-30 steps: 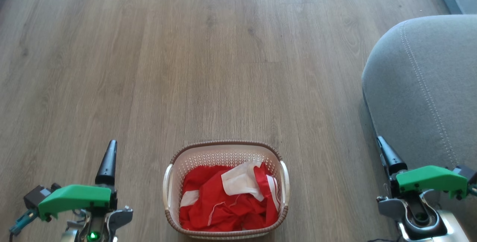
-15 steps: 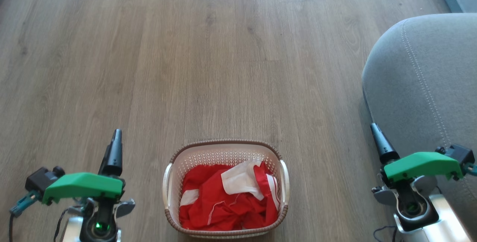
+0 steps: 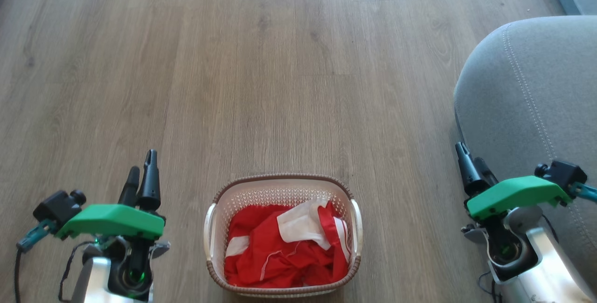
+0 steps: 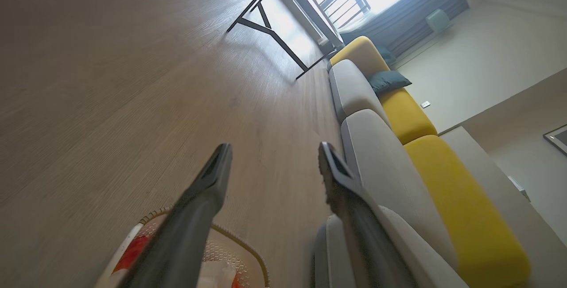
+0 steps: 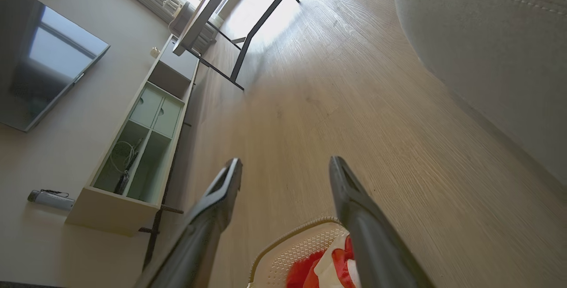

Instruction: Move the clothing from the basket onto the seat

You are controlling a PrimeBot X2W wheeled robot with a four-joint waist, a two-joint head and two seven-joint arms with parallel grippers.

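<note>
snagging is the main risk: the clothing (image 3: 284, 247) is heaped loosely in the basket (image 3: 280, 178), so if only a top fold is pinched, a garment may be dragged over the rim, the basket tipped, or fabric dropped on the floor (image 3: 280, 60) short of the seat (image 3: 536, 98). both claws are seen spread wide and empty. the clothing lies low between them, right of the left claw (image 3: 142, 163) and left of the right claw (image 3: 468, 154), touched by neither.
</note>
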